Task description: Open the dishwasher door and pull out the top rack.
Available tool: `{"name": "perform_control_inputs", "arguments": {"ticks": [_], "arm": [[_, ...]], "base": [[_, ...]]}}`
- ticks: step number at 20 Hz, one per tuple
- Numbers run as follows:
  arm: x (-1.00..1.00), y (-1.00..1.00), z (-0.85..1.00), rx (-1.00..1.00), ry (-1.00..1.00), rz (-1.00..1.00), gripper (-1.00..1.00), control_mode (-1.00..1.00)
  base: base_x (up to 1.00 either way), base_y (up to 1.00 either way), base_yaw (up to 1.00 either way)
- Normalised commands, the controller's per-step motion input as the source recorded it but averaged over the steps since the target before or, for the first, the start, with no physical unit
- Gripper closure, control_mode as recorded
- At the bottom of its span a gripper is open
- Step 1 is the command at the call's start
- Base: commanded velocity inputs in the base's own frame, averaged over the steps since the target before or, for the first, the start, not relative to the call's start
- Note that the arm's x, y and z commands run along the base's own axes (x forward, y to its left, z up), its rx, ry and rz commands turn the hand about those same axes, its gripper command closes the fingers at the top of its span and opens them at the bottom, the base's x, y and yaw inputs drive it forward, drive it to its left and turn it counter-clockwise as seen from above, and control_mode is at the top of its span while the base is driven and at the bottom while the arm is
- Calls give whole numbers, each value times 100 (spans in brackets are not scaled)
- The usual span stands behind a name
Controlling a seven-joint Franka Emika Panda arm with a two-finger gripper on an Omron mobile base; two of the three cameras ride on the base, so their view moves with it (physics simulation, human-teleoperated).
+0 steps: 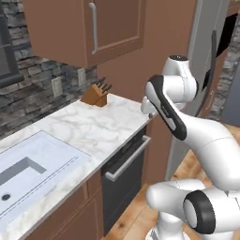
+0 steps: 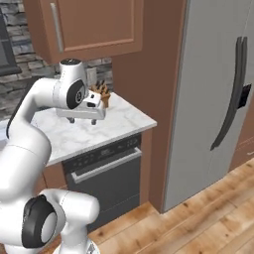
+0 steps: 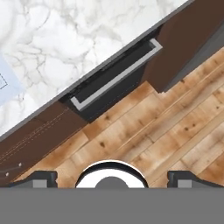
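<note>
The dishwasher door (image 2: 108,184) is a dark panel under the marble counter and stands closed, with its silver bar handle (image 2: 106,165) across the top. It also appears in the left base view, the dishwasher door (image 1: 123,180) below the counter edge, and from above as the dishwasher door (image 3: 109,89) with its handle. My gripper (image 2: 82,120) hangs open above the floor in front of the door, pointing down, with nothing between its fingers. In the hand view my gripper (image 3: 113,177) has its dark fingertips (image 3: 41,177) spread wide. The top rack is hidden behind the closed door.
A knife block (image 2: 101,93) stands at the counter's back corner. A sink (image 1: 28,164) lies left in the marble counter (image 1: 93,126). A tall grey fridge (image 2: 213,99) stands to the right past a brown panel. Wooden wall cabinets (image 2: 94,25) hang overhead. Wood floor (image 2: 198,218) lies before the dishwasher.
</note>
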Motion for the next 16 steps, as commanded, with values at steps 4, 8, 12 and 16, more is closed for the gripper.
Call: {"name": "perform_control_inputs", "arguments": {"ticks": [4,8,12,16], "arm": [[0,0,0,0,0,0,-100,100],[0,0,0,0,0,0,-100,100],[0,0,0,0,0,0,-100,100],[0,0,0,0,0,0,-100,100]], "base": [[-1,78,-9],[39,66,-12],[25,48,-3],[13,23,-1]]}}
